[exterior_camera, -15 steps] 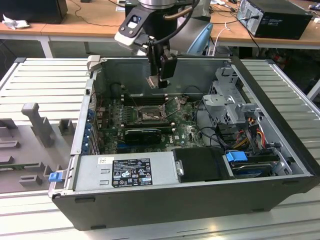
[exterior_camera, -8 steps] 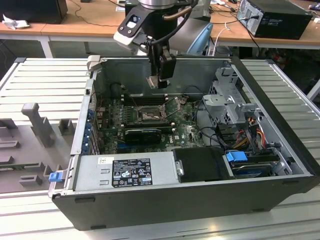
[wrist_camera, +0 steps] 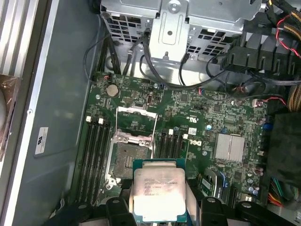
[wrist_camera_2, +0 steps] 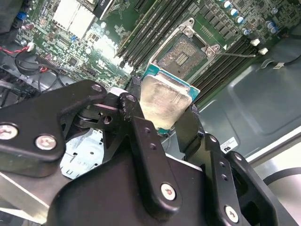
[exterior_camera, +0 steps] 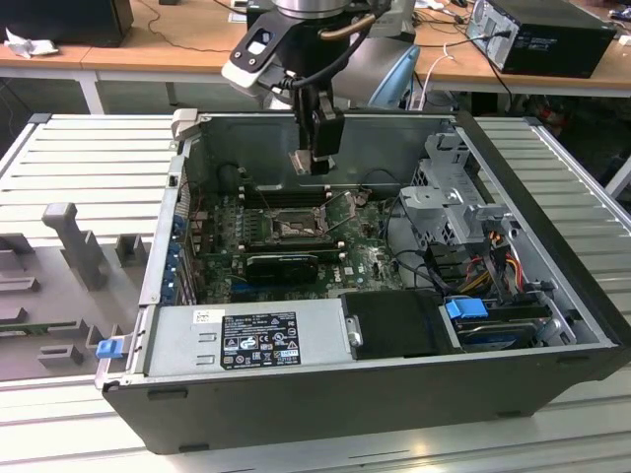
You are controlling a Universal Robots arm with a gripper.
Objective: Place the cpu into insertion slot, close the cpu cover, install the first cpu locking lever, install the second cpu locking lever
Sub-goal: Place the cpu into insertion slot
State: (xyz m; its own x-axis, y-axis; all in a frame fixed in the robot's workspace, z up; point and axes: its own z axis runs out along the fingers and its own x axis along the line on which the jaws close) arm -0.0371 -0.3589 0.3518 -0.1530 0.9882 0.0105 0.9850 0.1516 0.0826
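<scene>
Firmly, my tool [wrist_camera_2: 162,110] gripped the small flat square cpu [wrist_camera_2: 164,96] with the pale beige-silver face, its fingers [wrist_camera_2: 141,136] clamped on two opposite edges. The cpu hung in the air inside the open black computer case [exterior_camera: 394,394], above the green motherboard [exterior_camera: 360,261] and not yet seated. The square dark-framed insertion slot [wrist_camera: 126,160] lay below the tool and slightly offset from it; in the first wrist view the cpu [wrist_camera: 157,188] overlapped one edge of the slot. The thin silver-grey metal cpu cover [wrist_camera: 134,121] appeared swung open beside the slot, leaving the contact field exposed. The exterior view showed the vertical gap between tool [exterior_camera: 317,158] and slot [exterior_camera: 291,229]; the second wrist view showed the clamped edges instead.
</scene>
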